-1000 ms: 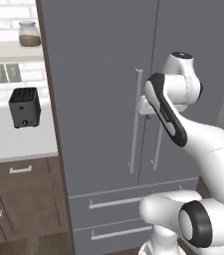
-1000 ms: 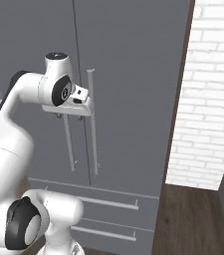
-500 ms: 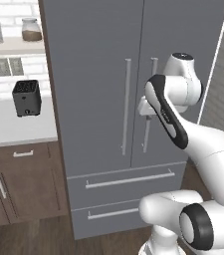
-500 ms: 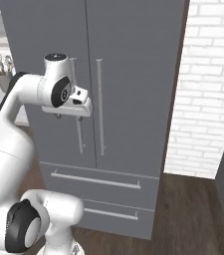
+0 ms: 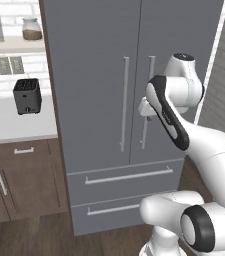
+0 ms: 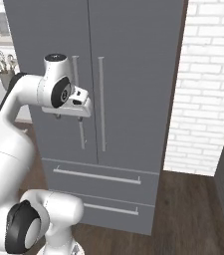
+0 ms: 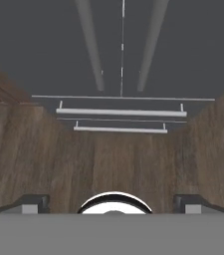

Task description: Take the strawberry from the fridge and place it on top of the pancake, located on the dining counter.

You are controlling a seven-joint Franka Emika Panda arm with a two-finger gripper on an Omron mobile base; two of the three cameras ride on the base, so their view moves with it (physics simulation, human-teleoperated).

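The grey fridge (image 5: 129, 100) stands with both doors closed, so I cannot tell where the strawberry is. The gripper (image 7: 112, 201) hangs in front of the door handles (image 6: 101, 102), its jaws spread wide and holding nothing.

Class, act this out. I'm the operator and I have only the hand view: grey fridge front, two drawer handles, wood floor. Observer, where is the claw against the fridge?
Observer: The claw hangs in front of the fridge's upper doors, midway between the two handles, pointing down.
Operator: What stands left of the fridge?
Observer: A white counter with a black toaster on it.
Operator: And on the right?
Observer: A white brick wall.
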